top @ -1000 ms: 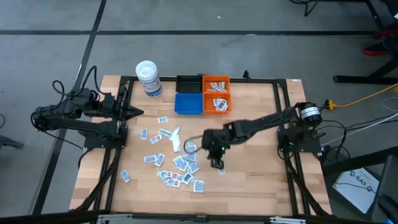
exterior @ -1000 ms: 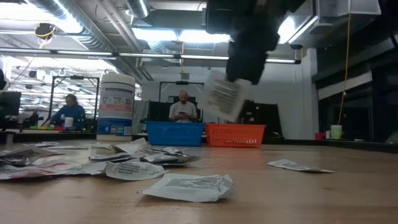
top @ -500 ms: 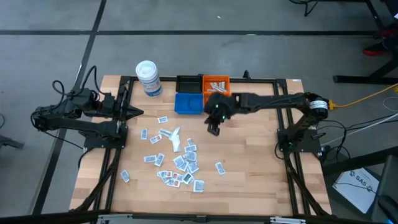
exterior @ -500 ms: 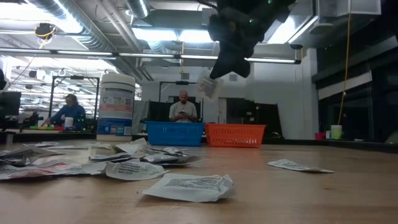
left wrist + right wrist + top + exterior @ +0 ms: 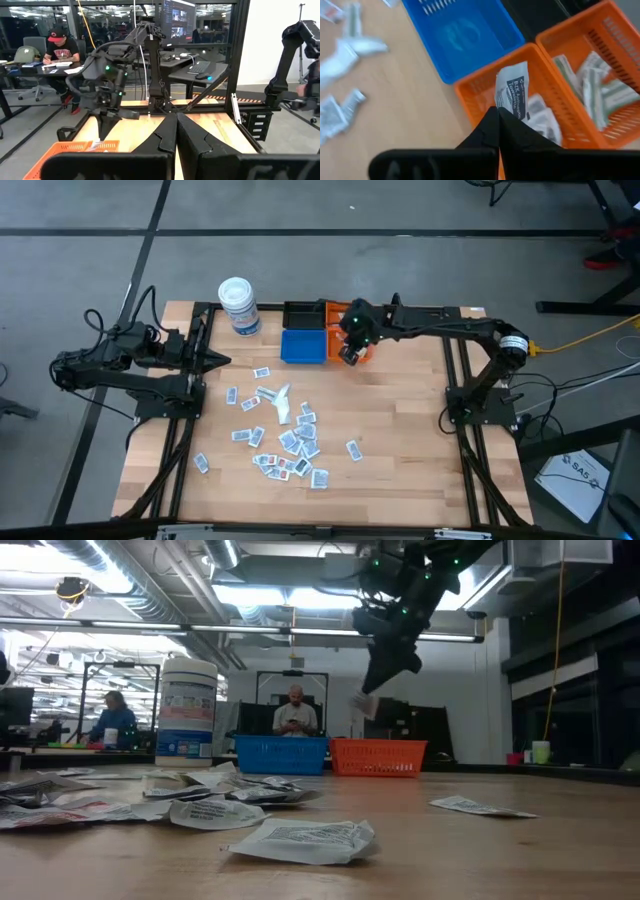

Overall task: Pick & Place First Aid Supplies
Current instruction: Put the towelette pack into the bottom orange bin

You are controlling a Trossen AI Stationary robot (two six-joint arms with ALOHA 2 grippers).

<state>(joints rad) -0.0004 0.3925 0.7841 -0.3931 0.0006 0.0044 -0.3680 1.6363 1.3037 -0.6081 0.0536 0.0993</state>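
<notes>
Many first aid supplies, small white sachets [image 5: 285,435], lie strewn over the middle of the wooden table. My right gripper [image 5: 348,356] hovers over the nearer orange bin [image 5: 358,352] at the far edge, shut on one white sachet with blue print [image 5: 512,92]. In the low view this sachet [image 5: 363,706] hangs in the air under the gripper [image 5: 380,678]. Sachets lie in both orange bins. My left gripper [image 5: 225,361] waits shut and level at the table's left edge, holding nothing. My right gripper pinches the sachet by one end [image 5: 501,109] between its two fingertips. The fingers slant downward toward the left. The sachet reaches out beyond the tips and hangs clear above the nearer orange bin [image 5: 485,82].
A blue bin [image 5: 303,346] and a black bin [image 5: 303,314] stand left of the two orange ones. A white lidded tub [image 5: 240,305] stands at the far left. One loose sachet [image 5: 353,449] lies apart, right of the pile. Black frame rails run along the table's edges.
My right gripper has carried the sachet from above the pile in the table's middle toward the far edge, rising a little and swinging round, and now hangs over the nearer orange bin. It has stayed shut on the sachet.
</notes>
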